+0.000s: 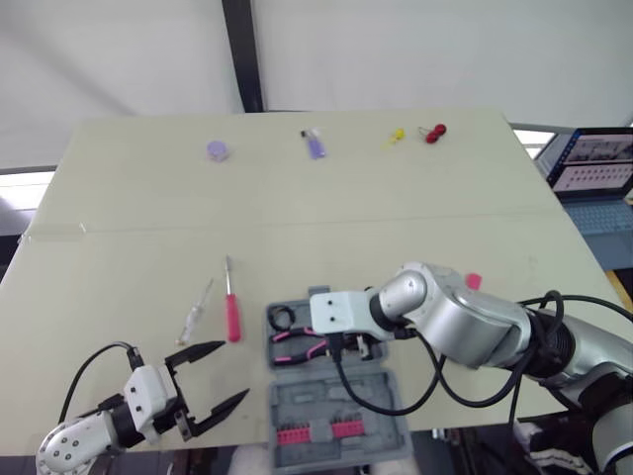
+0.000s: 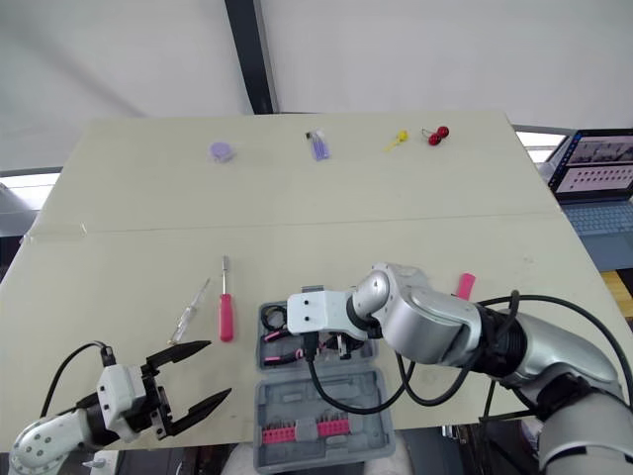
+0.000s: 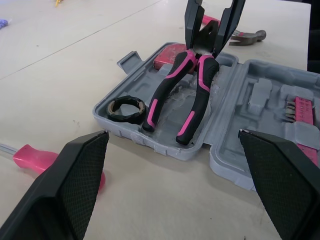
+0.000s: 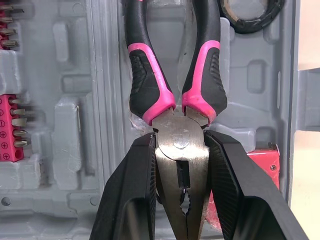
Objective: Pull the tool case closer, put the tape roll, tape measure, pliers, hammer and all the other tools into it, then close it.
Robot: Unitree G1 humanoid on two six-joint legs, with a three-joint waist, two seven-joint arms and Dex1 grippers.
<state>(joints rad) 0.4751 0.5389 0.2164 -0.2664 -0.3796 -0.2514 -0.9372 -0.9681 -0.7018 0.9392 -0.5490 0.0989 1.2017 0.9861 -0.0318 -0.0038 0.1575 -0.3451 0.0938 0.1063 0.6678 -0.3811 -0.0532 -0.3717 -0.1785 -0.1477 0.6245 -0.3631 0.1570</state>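
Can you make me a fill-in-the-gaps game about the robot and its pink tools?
1. The right gripper is shut on the metal head of the pink and black ____.
2. The left gripper has its fingers wide ____.
3. The black tape roll lies inside the grey ____.
4. The pink screwdriver is not packed; it lies on the ____.
Missing words: pliers; open; tool case; table.
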